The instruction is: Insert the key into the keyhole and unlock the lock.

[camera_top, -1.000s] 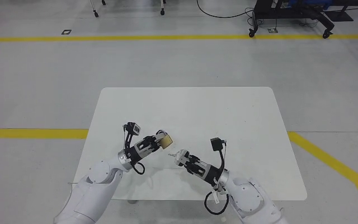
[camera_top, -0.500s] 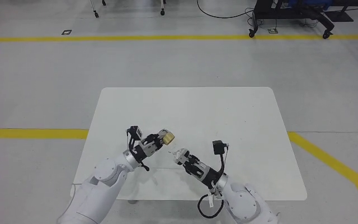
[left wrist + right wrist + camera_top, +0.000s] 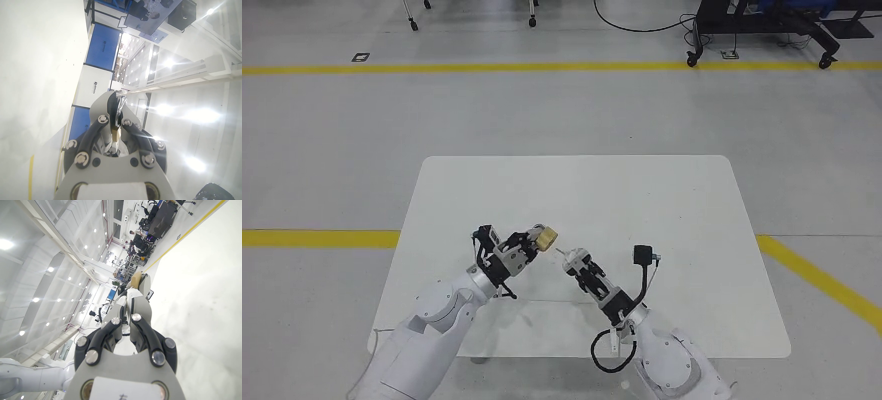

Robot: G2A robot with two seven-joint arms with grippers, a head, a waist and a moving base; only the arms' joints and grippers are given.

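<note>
From above, a white table (image 3: 682, 200) with two robot arms coming in from its near edge. The left arm (image 3: 457, 295) is bent at the elbow and angles up toward the table's middle. The left gripper (image 3: 527, 243) is clamped on a brass lock (image 3: 544, 237), held off the tabletop with its body pointing toward the other arm. The right arm (image 3: 627, 310) slants in from the opposite side. The right gripper (image 3: 572, 262) is pinched on the key (image 3: 563, 255), a small pale piece whose tip is near the lock but apart from it. At the left wrist, the left gripper (image 3: 118, 108) has its fingers pressed together on the lock (image 3: 115, 134), the silver shackle between the fingertips and the brass body nearer the palm. At the right wrist, the right gripper (image 3: 130, 294) has its fingers drawn together at the tips. The key between them is too small to make out. Just beyond sits the lock (image 3: 136, 279), with a grey finger of the left gripper (image 3: 145, 285) beside it.
</note>
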